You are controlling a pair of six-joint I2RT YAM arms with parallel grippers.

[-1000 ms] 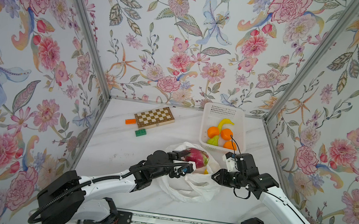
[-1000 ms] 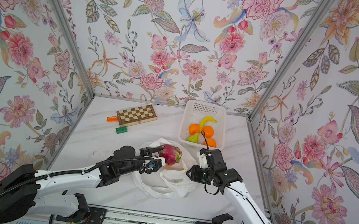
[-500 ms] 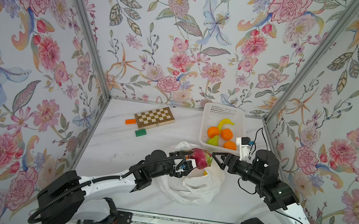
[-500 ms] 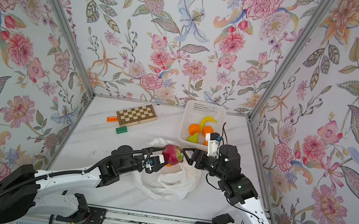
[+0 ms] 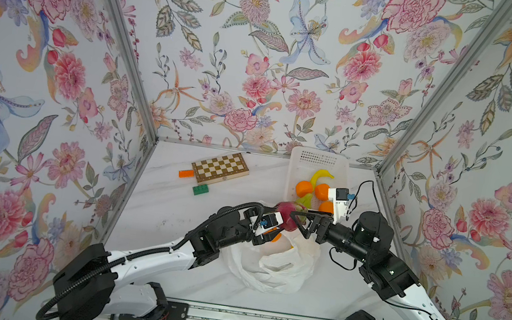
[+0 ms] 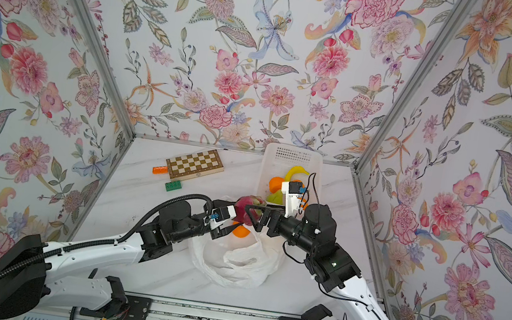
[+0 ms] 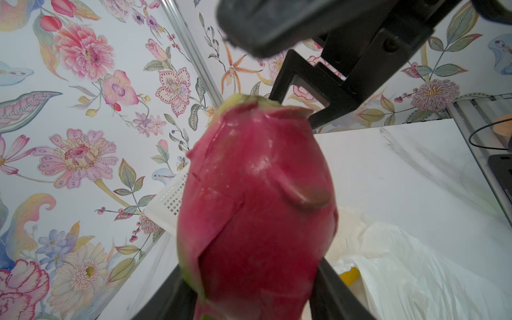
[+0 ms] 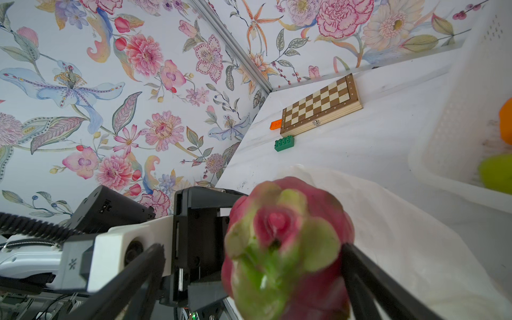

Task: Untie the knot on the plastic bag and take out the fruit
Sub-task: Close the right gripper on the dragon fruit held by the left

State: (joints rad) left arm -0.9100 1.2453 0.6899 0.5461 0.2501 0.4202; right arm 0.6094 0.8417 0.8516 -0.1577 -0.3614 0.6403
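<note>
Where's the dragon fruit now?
The dragon fruit is near the centre in both top views, held by the left gripper above the plastic bag, just before the white basket.

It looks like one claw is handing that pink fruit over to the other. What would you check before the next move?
1. Left claw grips the dragon fruit: ok, it is clamped on one end.
2. Right claw is open around the fruit's green-tipped end: ok, the jaws stand on either side of it.
3. Fruit is lifted clear of the plastic bag: ok.
4. Bag is emptied: not ok, an orange shows inside.
5. Room in the white basket: cannot tell, the right arm's camera hides part of it.
</note>
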